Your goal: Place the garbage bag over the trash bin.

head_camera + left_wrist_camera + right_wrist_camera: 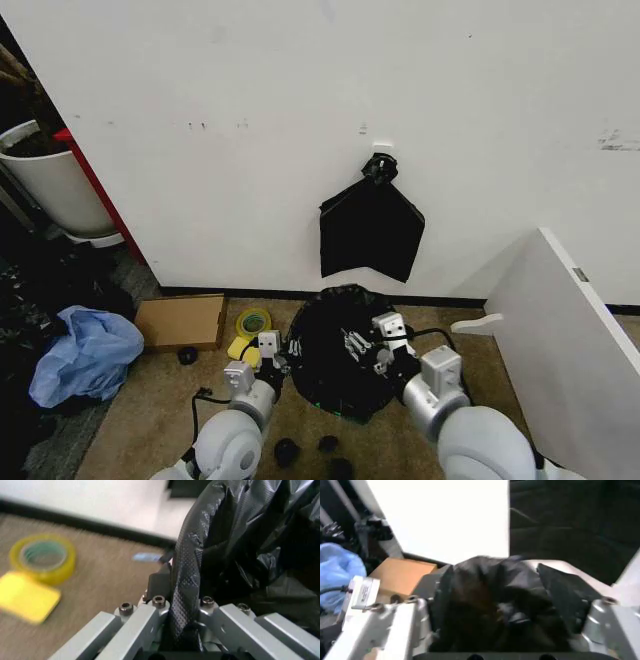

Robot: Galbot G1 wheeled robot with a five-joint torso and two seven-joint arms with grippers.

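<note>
Both grippers flank the garbage bag [338,350] at different heights: left gripper [274,352] clamped on its left edge, right gripper [372,350] opening at its right side.

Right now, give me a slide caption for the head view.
The left gripper, with the right one opening, holds the black garbage bag on the floor below the wall.

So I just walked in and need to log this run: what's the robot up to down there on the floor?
It is working a black garbage bag with both arms, low by the wall. The left gripper is shut on a fold of the bag at its edge. The right gripper is opening on the other side. The bag sits billowed between them. A roll of yellow tape and a cardboard box lie nearby.
</note>
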